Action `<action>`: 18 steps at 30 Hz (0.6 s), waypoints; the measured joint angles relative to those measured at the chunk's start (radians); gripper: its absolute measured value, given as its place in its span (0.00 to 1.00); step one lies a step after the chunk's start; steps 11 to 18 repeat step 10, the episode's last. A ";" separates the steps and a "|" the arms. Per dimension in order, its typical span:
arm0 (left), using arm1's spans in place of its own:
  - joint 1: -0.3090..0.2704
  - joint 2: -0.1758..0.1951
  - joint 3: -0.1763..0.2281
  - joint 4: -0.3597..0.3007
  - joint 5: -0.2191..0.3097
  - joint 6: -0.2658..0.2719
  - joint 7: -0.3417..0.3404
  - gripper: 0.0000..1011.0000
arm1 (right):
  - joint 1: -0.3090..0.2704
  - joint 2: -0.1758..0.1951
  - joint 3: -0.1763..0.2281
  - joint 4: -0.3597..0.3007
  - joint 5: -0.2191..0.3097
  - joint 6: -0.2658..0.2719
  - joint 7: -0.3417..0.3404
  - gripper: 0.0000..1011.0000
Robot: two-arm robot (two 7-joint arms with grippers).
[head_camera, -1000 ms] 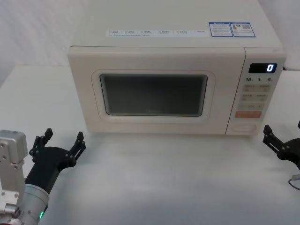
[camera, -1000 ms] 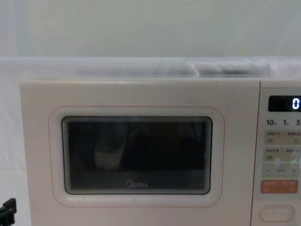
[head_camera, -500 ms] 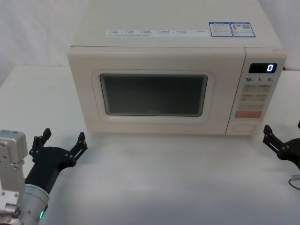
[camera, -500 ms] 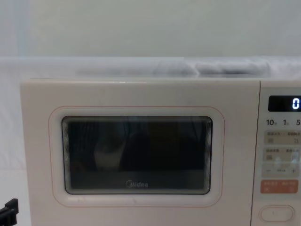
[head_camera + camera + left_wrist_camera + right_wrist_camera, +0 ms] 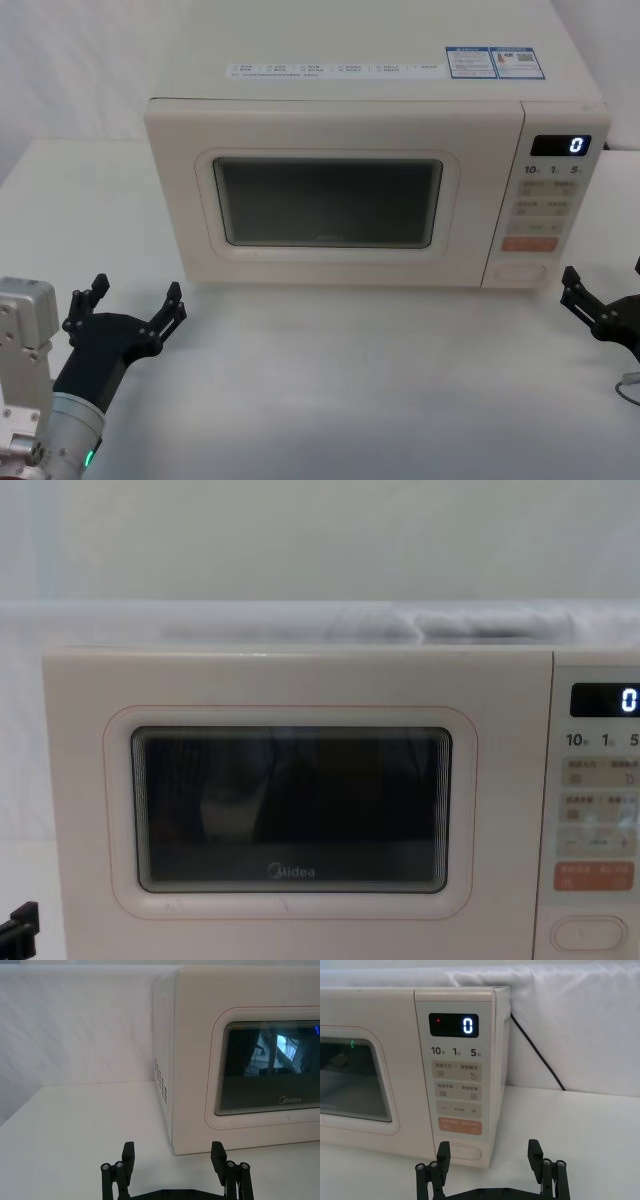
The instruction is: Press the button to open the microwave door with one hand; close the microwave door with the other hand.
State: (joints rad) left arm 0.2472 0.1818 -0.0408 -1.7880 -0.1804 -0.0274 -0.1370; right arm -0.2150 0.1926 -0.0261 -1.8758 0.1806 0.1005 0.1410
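before the closed microwave door point(image 5: 330, 205), both splayed grippers: left gripper point(image 5: 130, 302), right gripper point(image 5: 489, 1157)

Cream microwave door point(image 5: 330, 205) with dark window and thin pink outline; cream button point(image 5: 523, 270) beneath an orange-red key point(image 5: 529, 243); black hands; white surface point(image 5: 350, 380).

**White table, white drape**

A white table point(image 5: 350, 380) spreads flat and bare in front; behind it hangs a wrinkled white cloth backdrop point(image 5: 80, 1025); a black cable point(image 5: 537, 1055) runs down across the cloth; lighting is soft and even.
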 joint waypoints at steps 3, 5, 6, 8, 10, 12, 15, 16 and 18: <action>0.000 0.000 0.000 0.000 0.000 0.000 0.000 0.99 | 0.000 0.000 0.000 0.000 0.000 0.000 0.000 0.99; 0.000 0.000 0.000 0.000 0.000 0.000 0.000 0.99 | 0.000 0.000 0.000 0.000 0.000 0.000 0.000 0.99; 0.000 0.000 0.000 0.000 0.000 0.000 0.000 0.99 | 0.000 0.000 0.000 0.000 0.000 0.000 0.000 0.99; 0.000 0.000 0.000 0.000 0.000 0.000 0.000 0.99 | 0.000 0.000 0.000 0.000 0.000 0.000 0.000 0.99; 0.000 0.000 0.000 0.000 0.000 0.000 0.000 0.99 | 0.000 0.000 0.000 0.000 0.000 0.000 0.000 0.99; 0.000 0.000 0.000 0.000 0.000 0.000 0.000 0.99 | 0.000 0.000 0.000 0.000 0.000 0.000 0.000 0.99; 0.000 0.000 0.000 0.000 0.000 0.000 0.000 0.99 | 0.000 0.000 0.000 0.000 0.000 0.000 0.000 0.99; 0.000 0.000 0.000 0.000 0.000 0.000 0.000 0.99 | 0.000 0.000 0.000 0.000 0.000 0.000 0.000 0.99; 0.000 0.000 0.000 0.000 0.000 0.000 0.000 0.99 | 0.000 0.000 0.000 0.000 0.000 0.000 0.000 0.99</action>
